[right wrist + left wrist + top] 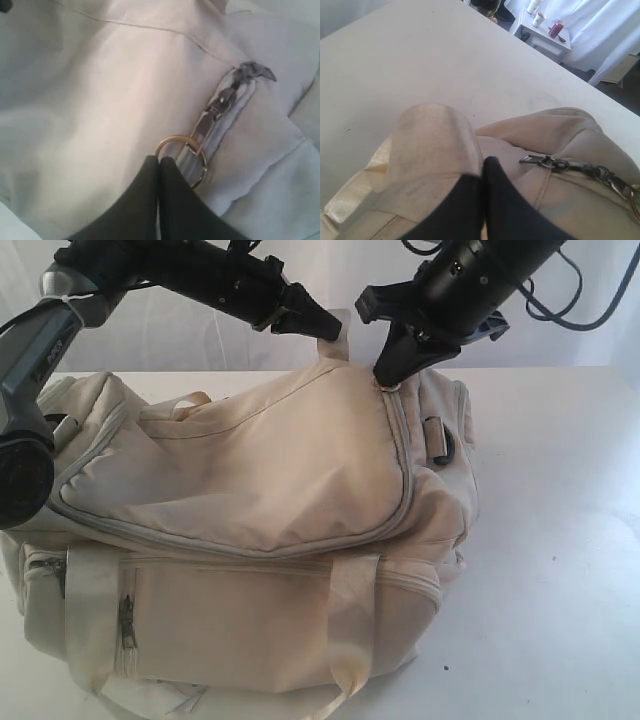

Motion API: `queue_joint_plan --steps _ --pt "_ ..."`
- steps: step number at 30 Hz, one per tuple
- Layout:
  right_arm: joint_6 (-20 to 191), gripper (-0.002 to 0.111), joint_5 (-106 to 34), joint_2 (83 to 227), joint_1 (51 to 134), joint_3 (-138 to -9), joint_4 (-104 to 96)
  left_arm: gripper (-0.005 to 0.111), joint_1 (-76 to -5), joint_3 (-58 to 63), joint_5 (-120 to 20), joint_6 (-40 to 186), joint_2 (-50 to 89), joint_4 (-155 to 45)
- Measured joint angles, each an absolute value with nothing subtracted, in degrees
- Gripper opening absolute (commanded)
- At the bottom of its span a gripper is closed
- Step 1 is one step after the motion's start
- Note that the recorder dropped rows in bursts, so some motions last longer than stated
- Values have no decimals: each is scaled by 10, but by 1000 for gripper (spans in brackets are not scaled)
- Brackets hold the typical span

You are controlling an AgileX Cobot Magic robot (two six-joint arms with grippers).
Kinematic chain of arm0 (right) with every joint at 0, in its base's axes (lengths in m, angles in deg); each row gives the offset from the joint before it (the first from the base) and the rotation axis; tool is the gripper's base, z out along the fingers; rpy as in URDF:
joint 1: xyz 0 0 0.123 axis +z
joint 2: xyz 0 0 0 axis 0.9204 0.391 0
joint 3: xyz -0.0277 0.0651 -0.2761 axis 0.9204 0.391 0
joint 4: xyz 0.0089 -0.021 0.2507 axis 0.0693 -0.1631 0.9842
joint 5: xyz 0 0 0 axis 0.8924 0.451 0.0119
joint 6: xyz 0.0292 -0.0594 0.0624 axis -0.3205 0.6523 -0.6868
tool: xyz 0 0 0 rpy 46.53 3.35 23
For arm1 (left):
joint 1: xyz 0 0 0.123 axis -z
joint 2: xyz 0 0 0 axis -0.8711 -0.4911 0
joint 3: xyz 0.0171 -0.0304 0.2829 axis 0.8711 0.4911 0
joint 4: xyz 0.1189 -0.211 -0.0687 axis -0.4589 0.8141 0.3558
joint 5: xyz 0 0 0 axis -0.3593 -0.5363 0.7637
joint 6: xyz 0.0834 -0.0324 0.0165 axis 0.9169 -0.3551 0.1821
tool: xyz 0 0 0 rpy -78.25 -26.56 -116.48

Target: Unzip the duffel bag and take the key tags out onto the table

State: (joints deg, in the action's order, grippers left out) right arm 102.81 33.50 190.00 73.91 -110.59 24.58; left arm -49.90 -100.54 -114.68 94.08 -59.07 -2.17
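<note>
left gripper (483,164) clamps the strap (432,145), right gripper (159,161) the zip ring (176,139), atop duffel bag (270,470)

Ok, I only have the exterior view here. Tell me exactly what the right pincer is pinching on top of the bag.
Observer: The right pincer is shut on a metal ring that hangs from the zip pull.
Operator: Now check the left one.
Observer: The left pincer is shut on the pale strap, which folds over one fingertip.
Operator: Tell me if there is another pull.
Observer: Yes, a second pull with a ring lies flat on the bag, close to the left tips.
</note>
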Motion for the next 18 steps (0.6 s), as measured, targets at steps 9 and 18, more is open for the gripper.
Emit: queue_joint_plan --steps 9,18 --pt "1120 42 317 1887 739 -1103 247 0 -499 -1005 -1147 941 -591 -22" --pt "1217 53 305 1882 767 -1103 232 0 -499 -1005 -1147 941 -591 -22"
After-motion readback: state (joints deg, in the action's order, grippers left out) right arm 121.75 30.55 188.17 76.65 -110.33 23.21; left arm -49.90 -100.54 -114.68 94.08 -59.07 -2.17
